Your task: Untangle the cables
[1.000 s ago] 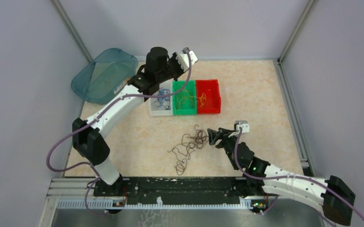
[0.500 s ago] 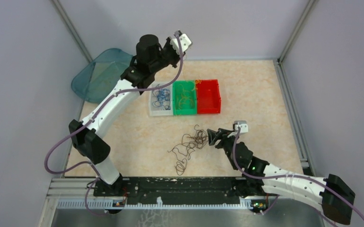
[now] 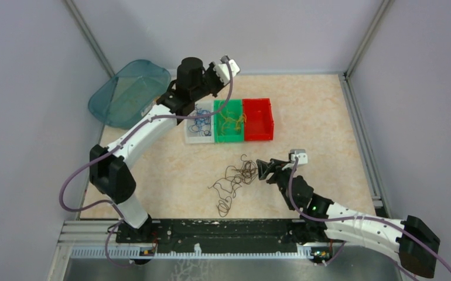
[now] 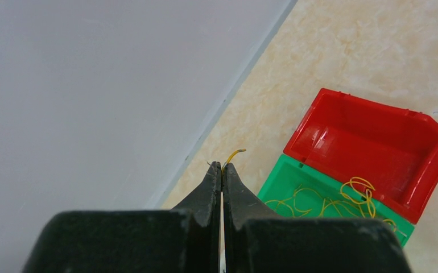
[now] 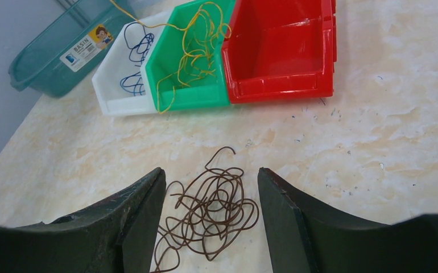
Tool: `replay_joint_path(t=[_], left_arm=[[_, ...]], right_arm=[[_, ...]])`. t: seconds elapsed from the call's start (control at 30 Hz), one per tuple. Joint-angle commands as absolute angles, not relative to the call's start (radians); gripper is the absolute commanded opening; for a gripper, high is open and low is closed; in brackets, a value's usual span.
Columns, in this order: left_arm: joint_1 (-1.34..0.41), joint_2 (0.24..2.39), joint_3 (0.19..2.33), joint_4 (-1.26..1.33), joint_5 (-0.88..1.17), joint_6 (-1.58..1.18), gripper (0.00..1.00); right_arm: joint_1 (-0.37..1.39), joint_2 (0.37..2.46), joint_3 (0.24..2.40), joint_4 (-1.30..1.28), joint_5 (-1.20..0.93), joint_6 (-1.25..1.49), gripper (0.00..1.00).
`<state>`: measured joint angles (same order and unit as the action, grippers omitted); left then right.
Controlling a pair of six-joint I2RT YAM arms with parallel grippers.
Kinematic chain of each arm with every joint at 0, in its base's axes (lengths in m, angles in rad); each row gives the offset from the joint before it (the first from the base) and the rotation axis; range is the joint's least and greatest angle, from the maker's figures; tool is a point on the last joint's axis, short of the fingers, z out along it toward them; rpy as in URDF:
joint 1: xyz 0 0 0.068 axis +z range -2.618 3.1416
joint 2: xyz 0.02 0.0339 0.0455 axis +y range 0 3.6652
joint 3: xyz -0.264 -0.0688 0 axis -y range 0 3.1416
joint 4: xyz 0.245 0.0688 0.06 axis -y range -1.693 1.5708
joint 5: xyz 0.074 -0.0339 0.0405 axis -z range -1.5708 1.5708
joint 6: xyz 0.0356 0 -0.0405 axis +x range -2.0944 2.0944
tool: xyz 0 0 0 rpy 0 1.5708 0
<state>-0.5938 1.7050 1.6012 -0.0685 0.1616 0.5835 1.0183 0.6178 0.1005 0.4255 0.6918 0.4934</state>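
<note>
A tangle of dark brown cables (image 3: 238, 178) lies on the table in front of the bins. My right gripper (image 5: 210, 169) stands open just to its right, with the brown tangle (image 5: 211, 207) between and below the fingers, untouched. My left gripper (image 4: 222, 165) is shut on a yellow cable (image 4: 235, 152), held up near the back wall above the bins. That strand trails down to the other yellow cables (image 3: 230, 120) in the green bin (image 3: 218, 138). Blue cables (image 3: 200, 123) lie in the white bin (image 3: 191, 139).
A red bin (image 3: 258, 136) stands to the right of the green one, with nothing in it. A teal basin (image 3: 130, 92) lies at the back left against the wall. The left arm (image 3: 153, 120) reaches over the white bin.
The left arm lifted toward the back wall, then came partly back. The yellow strand it holds was drawn off the red bin over the green one. The right arm stayed still.
</note>
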Motion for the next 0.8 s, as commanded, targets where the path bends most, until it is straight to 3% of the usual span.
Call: replay_joint_path(t=[0.0,0.37,0.77], left_arm=[[-0.594,1.702,1.578,0.011,0.080,0.654,0.00],[-0.576,1.697,1.509,0.093,-0.021,0.772,0.00],[-0.587,1.681,1.532,-0.036,-0.052,0.772,0.00]], right_arm=[[1.011,0.613,0.147,0.454,0.693,0.498,0.61],[1.011,0.620,0.133,0.476,0.693,0.501,0.61],[1.008,0.652,0.109,0.524,0.694,0.509,0.61]])
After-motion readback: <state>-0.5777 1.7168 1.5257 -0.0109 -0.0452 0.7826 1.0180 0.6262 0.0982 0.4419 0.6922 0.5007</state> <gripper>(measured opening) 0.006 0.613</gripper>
